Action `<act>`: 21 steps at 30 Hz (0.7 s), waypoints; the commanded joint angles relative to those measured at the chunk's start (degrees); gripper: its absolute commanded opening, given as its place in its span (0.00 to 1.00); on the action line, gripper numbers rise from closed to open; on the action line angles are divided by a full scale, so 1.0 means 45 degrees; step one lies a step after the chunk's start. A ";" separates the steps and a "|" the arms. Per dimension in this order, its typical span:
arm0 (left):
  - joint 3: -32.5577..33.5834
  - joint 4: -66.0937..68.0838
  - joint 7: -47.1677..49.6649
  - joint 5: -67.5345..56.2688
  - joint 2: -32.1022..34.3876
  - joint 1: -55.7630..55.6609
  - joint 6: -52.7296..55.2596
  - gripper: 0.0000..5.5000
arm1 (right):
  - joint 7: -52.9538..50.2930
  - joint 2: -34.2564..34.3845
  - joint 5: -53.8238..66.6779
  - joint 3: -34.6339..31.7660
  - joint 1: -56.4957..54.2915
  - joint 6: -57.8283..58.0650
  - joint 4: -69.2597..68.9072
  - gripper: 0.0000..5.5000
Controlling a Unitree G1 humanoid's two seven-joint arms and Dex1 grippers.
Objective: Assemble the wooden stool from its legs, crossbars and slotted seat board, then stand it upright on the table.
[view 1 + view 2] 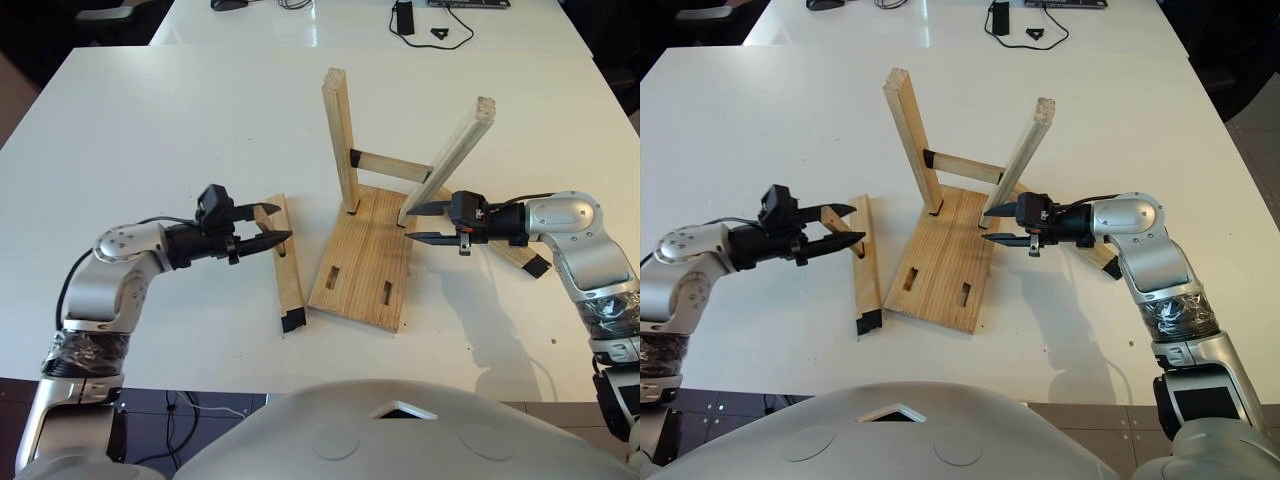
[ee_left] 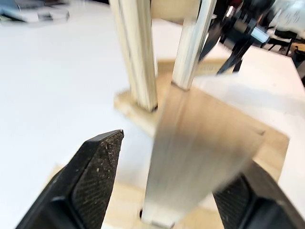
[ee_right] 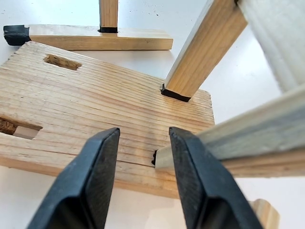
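Note:
The slotted seat board (image 1: 360, 262) lies flat mid-table. An upright leg (image 1: 340, 135) and a tilted leg (image 1: 452, 158) stand in its far slots, joined by a crossbar (image 1: 392, 166). My right gripper (image 1: 420, 223) is open at the tilted leg's foot, its fingers (image 3: 93, 176) just above the board (image 3: 86, 100). To the left of the board a spare leg (image 1: 291, 265) with a short crossbar stub (image 1: 267, 211) lies on the table. My left gripper (image 1: 268, 226) is open, with its fingers (image 2: 93, 176) on either side of that stub. Two near slots (image 1: 386, 292) are empty.
Another wooden piece with a black tip (image 1: 530, 262) lies under my right forearm. On the far table are a black box (image 1: 403, 16) and cables (image 1: 450, 30). Bare white tabletop (image 1: 150, 130) stretches to the left and behind.

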 commanded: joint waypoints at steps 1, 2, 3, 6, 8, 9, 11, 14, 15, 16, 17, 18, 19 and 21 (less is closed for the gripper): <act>0.1419 -0.1590 0.0501 -0.1426 0.0405 -0.0146 0.1017 0.53 | 0.0027 -0.0099 -0.0022 -0.0086 -0.0152 -0.0033 0.0029 0.35; 0.1705 -0.1853 0.0667 -0.1845 0.0376 -0.0302 0.1263 0.53 | 0.0014 -0.0096 -0.0015 -0.0094 -0.0130 -0.0022 0.0014 0.35; 0.2028 -0.2097 0.0966 -0.2391 0.0292 -0.0571 0.1554 0.53 | -0.0007 -0.0078 -0.0022 -0.0089 -0.0121 -0.0018 0.0018 0.35; 0.2425 -0.2409 0.2207 -0.3432 -0.0142 -0.1707 0.2240 0.53 | -0.0098 -0.0009 -0.0055 -0.0066 -0.0084 -0.0006 0.0015 0.35; 0.2204 -0.2442 0.3079 -0.3543 -0.0448 -0.2345 0.2541 0.53 | -0.0147 0.0046 -0.0089 -0.0029 -0.0091 -0.0014 0.0037 0.35; 0.2056 -0.2469 0.3360 -0.3483 -0.0572 -0.2531 0.2596 0.53 | -0.0163 0.0068 -0.0104 -0.0011 -0.0102 -0.0022 0.0046 0.35; 0.1847 -0.2521 0.3800 -0.3529 -0.0853 -0.2778 0.2789 0.53 | -0.0185 0.0092 -0.0115 0.0015 -0.0118 -0.0033 0.0050 0.35; 0.1730 -0.2706 0.4076 -0.3728 -0.1080 -0.2835 0.2991 0.53 | -0.0200 0.0097 -0.0116 0.0029 -0.0115 -0.0034 0.0026 0.35; 0.1691 -0.2755 0.4128 -0.3754 -0.1128 -0.2793 0.3039 0.53 | -0.0207 0.0090 -0.0120 0.0024 -0.0097 -0.0040 0.0021 0.35; 0.1569 -0.2747 0.4176 -0.3678 -0.1198 -0.2676 0.3056 0.53 | -0.0219 0.0083 -0.0131 0.0018 -0.0067 -0.0058 0.0024 0.35; 0.1396 -0.2721 0.4175 -0.3535 -0.1297 -0.2438 0.3034 0.53 | -0.0235 0.0088 -0.0149 0.0027 -0.0050 -0.0073 0.0034 0.35; 0.1148 -0.2619 0.4111 -0.3341 -0.1426 -0.2097 0.2977 0.53 | -0.0256 0.0095 -0.0167 0.0037 -0.0018 -0.0088 0.0035 0.35; 0.0831 -0.2431 0.4004 -0.2969 -0.1545 -0.1714 0.2783 0.53 | -0.0281 0.0108 -0.0184 0.0054 0.0015 -0.0096 0.0025 0.35; -0.0093 -0.1405 0.3843 -0.1814 -0.1927 -0.0835 0.2123 0.53 | -0.0343 0.0147 -0.0224 0.0109 0.0091 -0.0115 0.0014 0.35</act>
